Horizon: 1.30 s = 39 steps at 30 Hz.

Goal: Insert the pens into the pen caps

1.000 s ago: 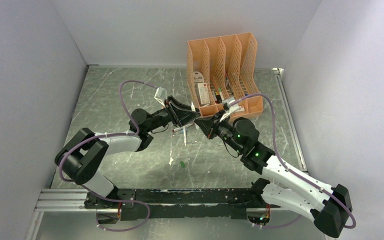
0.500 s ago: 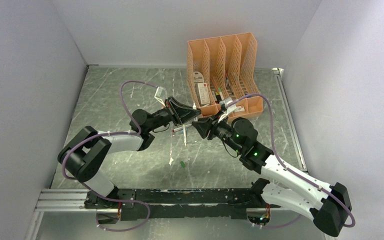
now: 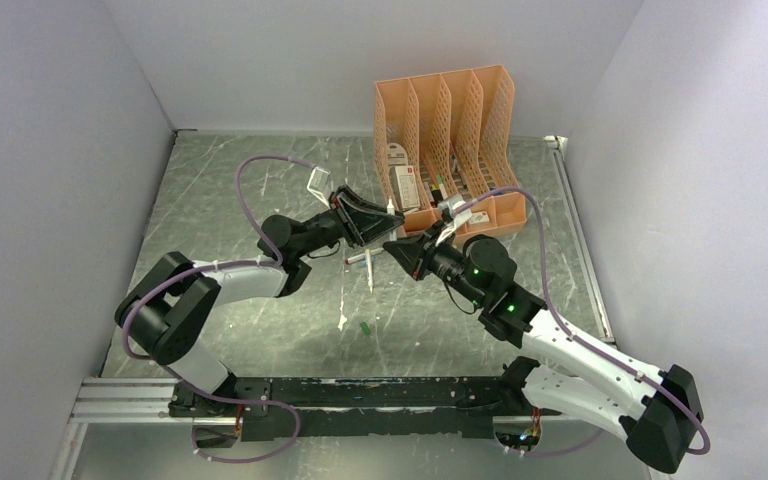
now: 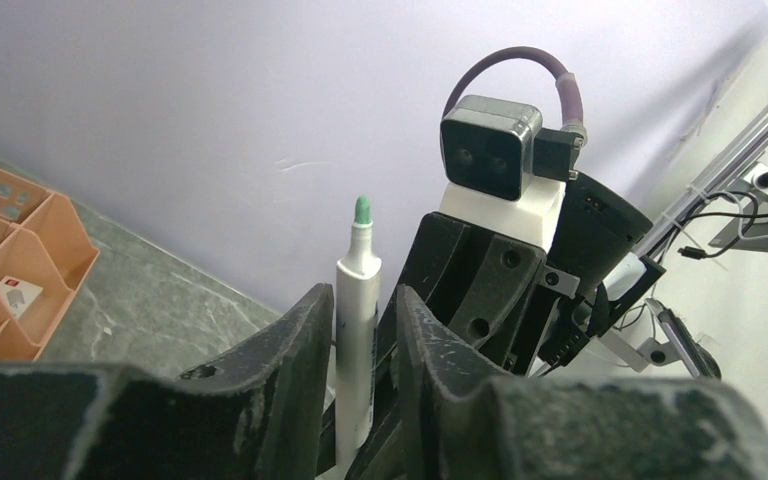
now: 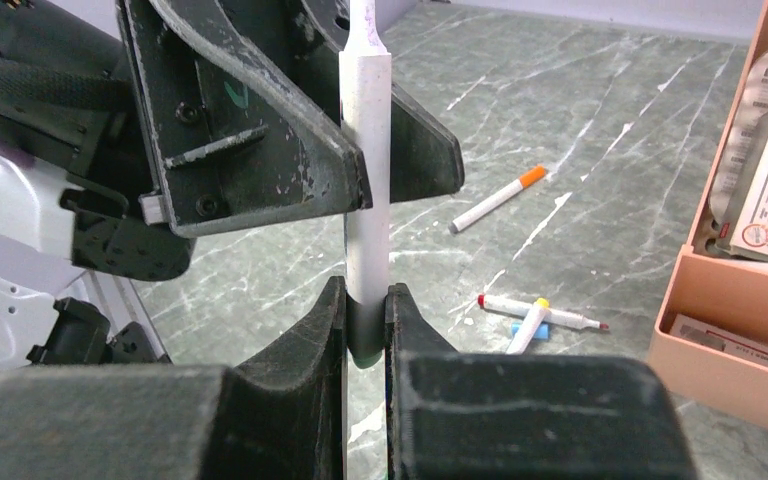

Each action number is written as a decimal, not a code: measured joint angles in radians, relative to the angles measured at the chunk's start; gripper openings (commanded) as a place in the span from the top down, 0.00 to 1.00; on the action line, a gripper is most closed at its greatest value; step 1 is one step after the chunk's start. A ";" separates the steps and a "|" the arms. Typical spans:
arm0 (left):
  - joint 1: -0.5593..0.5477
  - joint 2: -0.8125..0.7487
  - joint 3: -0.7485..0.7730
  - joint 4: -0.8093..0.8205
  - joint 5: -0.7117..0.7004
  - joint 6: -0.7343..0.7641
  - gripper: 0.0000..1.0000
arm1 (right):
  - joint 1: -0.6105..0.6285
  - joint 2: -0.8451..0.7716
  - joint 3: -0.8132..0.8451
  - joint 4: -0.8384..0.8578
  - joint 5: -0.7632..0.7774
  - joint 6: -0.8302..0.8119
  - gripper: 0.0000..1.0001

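The left jaws are partly open around the green pen (image 4: pixel 357 290) at mid-barrel. The right jaws hold it upright in the air between the two arms, with its green tip (image 4: pixel 361 210) bare and clear above the fingers. The right jaws pinch the same pen from the opposite side, at its lower end. The bit between them looks darker, and I cannot tell whether that is a cap or only shadow.

Holding at only one spot along the barrel may let so thin a pen swivel. It looks like a handover or a re-grip to line the pen up, not a capping push.

A green cap (image 3: pixel 364 327) lies on the tabletop (image 3: pixel 250 200) nearer the arm bases, well apart from the pen. If it is this pen's match, one arm must go to fetch it.

Below the held pen lie an orange pen (image 5: pixel 495 198), off by itself, and a red pen (image 5: pixel 550 313). A short yellow pen (image 5: pixel 532 322) crosses the red one, and a blue cap (image 5: pixel 518 329) sits against them. All but the orange pen, which has its cap on, look uncapped at the coloured end, so most of the task remains.

The organiser (image 5: pixel 730 300) stands just beyond, near enough to crowd any swing to that side.
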 measured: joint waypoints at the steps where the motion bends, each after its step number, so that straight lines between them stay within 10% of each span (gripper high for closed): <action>1: -0.001 0.008 0.000 0.018 0.000 -0.014 0.59 | 0.000 -0.002 0.000 0.005 0.000 0.000 1.00; 13: -0.010 0.069 -0.005 0.093 0.000 -0.086 0.93 | 0.000 -0.002 0.000 0.008 0.020 0.005 1.00; 20: -0.008 0.045 -0.009 0.063 0.004 -0.042 0.93 | 0.002 -0.005 0.000 0.000 0.029 0.003 0.60; 39: 0.149 -0.255 -0.009 -0.497 0.025 0.314 0.93 | -0.346 0.338 -0.054 -0.359 0.262 0.132 0.45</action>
